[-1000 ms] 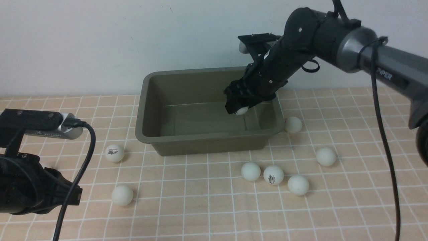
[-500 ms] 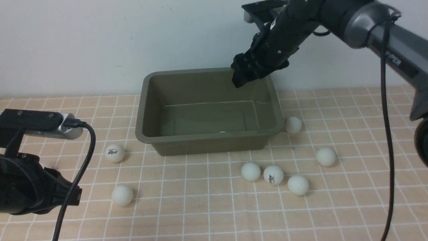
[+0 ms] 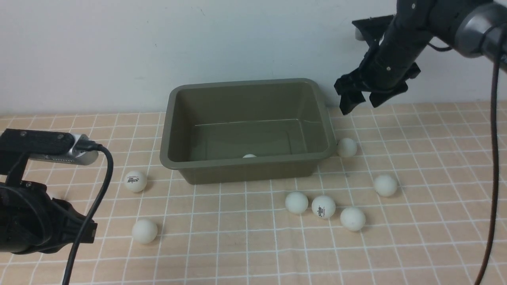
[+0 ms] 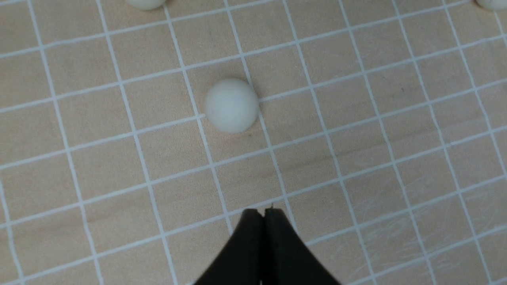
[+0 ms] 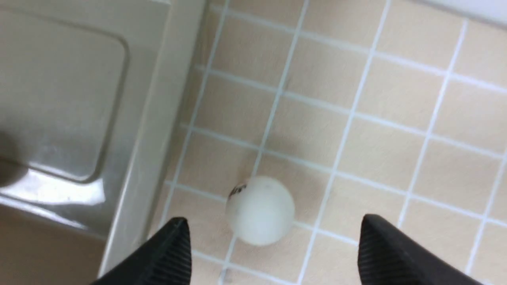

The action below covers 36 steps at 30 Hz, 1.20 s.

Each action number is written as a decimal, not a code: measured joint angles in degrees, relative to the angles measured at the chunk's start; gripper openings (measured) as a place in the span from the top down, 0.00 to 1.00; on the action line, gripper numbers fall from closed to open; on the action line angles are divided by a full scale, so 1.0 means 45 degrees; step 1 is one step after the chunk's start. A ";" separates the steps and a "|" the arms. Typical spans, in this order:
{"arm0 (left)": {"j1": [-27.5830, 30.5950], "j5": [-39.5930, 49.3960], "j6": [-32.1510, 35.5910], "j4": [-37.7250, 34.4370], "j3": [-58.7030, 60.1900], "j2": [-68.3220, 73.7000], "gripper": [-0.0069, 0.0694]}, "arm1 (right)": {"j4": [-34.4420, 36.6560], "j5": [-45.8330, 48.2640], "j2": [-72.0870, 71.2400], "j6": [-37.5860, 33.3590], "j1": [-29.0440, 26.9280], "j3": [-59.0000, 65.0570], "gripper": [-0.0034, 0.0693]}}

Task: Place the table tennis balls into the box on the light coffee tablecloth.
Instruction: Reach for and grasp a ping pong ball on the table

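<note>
Jaws of right hand [image 3: 358, 107] gape wide, touching nothing.

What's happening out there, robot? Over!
Right hand open, empty, high beside the box. Left hand shut, empty. One ball in the box, seven balls on the cloth. Nothing in the way.

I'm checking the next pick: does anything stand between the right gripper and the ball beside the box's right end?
Nothing visible does. The right gripper hangs open above that ball, with tablecloth around it except on the box's side. The box stands close beside it, so one finger may have little room.
</note>
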 joint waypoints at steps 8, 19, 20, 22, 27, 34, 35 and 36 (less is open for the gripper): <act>0.0000 0.0000 0.0000 0.0000 0.0000 0.0000 1.00 | 0.0249 -0.0070 0.0397 -0.0082 0.0000 0.0662 0.25; 0.0000 0.0000 0.0000 0.0000 0.0000 0.0000 1.00 | 0.0683 -0.0114 0.1069 -0.0282 0.0000 0.0757 0.25; 0.0000 0.0000 0.0000 0.0000 0.0000 0.0000 1.00 | 0.0683 -0.0114 0.1134 -0.0317 0.0000 0.0757 0.25; 0.0000 0.0000 0.0000 0.0000 0.0000 0.0000 1.00 | 0.0683 -0.0129 0.1267 -0.0327 0.0000 0.0757 0.25; 0.0000 0.0000 0.0000 0.0000 0.0000 0.0000 1.00 | 0.0520 -0.0182 0.1435 -0.0379 0.0000 0.0757 0.25; 0.0000 0.0000 0.0000 0.0000 0.0000 0.0000 1.00 | 0.0478 -0.0539 0.1435 -0.0377 0.0000 0.0757 0.26; 0.0000 0.0000 0.0000 0.0000 0.0000 0.0000 1.00 | 0.0478 -0.0573 0.1435 -0.0394 0.0000 0.0757 0.26; 0.0000 0.0000 0.0000 0.0000 0.0000 0.0000 1.00 | 0.0478 -0.0584 0.1435 -0.0392 0.0000 0.0757 0.26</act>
